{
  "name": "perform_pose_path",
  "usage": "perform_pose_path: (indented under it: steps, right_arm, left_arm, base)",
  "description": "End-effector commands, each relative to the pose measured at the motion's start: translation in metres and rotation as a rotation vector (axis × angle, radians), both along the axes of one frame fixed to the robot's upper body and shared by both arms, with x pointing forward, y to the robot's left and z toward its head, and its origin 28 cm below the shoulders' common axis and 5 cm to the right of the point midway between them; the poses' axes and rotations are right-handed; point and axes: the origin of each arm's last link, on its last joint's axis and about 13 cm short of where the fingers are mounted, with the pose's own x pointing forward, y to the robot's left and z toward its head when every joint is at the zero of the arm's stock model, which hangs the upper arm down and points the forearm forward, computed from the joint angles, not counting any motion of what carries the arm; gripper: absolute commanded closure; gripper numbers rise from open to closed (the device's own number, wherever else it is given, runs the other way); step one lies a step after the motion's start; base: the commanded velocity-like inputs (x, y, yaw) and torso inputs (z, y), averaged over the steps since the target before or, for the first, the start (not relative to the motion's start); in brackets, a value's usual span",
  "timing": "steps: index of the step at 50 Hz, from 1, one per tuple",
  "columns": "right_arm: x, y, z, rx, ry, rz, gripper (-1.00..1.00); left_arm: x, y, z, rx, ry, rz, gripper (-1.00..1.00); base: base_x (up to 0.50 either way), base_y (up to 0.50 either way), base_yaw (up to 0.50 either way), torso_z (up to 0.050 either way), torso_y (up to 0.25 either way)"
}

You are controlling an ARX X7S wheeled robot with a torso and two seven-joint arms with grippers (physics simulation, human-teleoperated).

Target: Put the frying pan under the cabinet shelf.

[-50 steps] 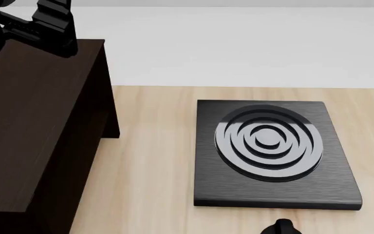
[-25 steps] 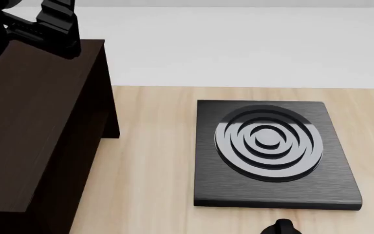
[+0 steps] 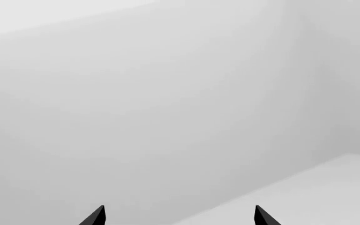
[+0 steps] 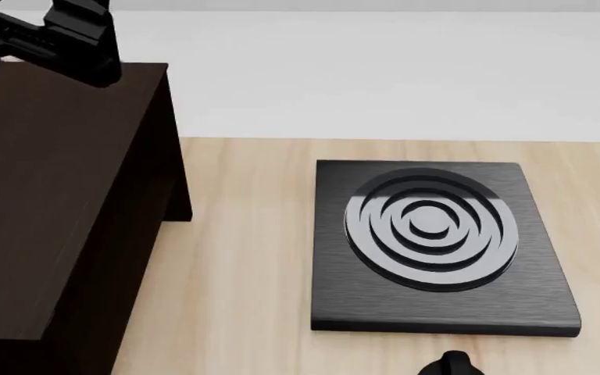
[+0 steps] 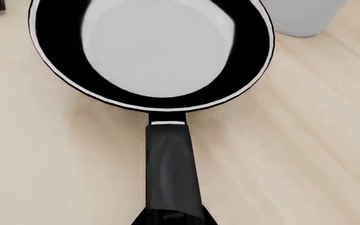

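Standing along the head view's nine o'clock edge, the cabinet shelf (image 4: 55, 203) shows a flat dark top and a side panel that drops to the light wooden table (image 4: 237, 258). A bare strip of tabletop separates that panel from the square black burner plate (image 4: 436, 246) toward three o'clock, and pale floor lies beyond the table's far edge at twelve o'clock. The left gripper (image 3: 178, 216) is raised above the cabinet's far corner, at eleven o'clock in the head view; its own camera shows only two dark fingertips (image 3: 95, 216) set wide apart, with blank grey wall between them and nothing held.

Only the right wrist view shows the frying pan (image 5: 152, 51). It sits flat on the table, its glossy inside ringed by a thin pale rim, a pale container (image 5: 305, 18) just past its rim. Its long black handle (image 5: 170, 168) runs straight back toward the right gripper, whose fingertips show at the bottom edge of that frame, closed around the handle's end.
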Motion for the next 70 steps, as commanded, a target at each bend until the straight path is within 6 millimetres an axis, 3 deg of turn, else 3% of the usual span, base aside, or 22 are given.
perform_pose_path:
  steps: [1, 14, 29, 35, 42, 70]
  right_arm:
    - [0.011, 0.003, 0.047, -0.119, -0.11, 0.051, 1.0]
    - [0.04, 0.015, 0.118, -0.243, -0.238, 0.142, 1.0]
    - [0.081, 0.021, 0.179, -0.357, -0.358, 0.283, 1.0]
    - [0.093, 0.025, 0.189, -0.382, -0.366, 0.329, 1.0]
    - [0.104, 0.031, 0.218, -0.413, -0.415, 0.375, 1.0]
    - [0.121, 0.046, 0.275, -0.483, -0.501, 0.474, 1.0]
  left_arm:
    - [-0.005, 0.002, 0.009, -0.002, -0.02, 0.005, -1.0]
    - [-0.017, 0.005, 0.02, -0.008, -0.053, 0.01, -1.0]
    - [-0.027, 0.008, 0.03, -0.013, -0.085, 0.022, -1.0]
    - [-0.03, 0.008, 0.033, -0.012, -0.093, 0.024, -1.0]
    - [-0.037, 0.008, 0.041, -0.004, -0.116, 0.035, -1.0]
    - [-0.055, 0.006, 0.06, 0.035, -0.201, 0.054, -1.0]
  base:
    - [0.0, 0.0, 0.0, 0.0, 0.0]
    - [0.0, 0.0, 0.0, 0.0, 0.001]
    - [0.0, 0.0, 0.0, 0.0, 0.001]
    - [0.0, 0.0, 0.0, 0.0, 0.0]
    - [0.0, 0.0, 0.0, 0.0, 0.001]
    - [0.0, 0.0, 0.0, 0.001, 0.001]
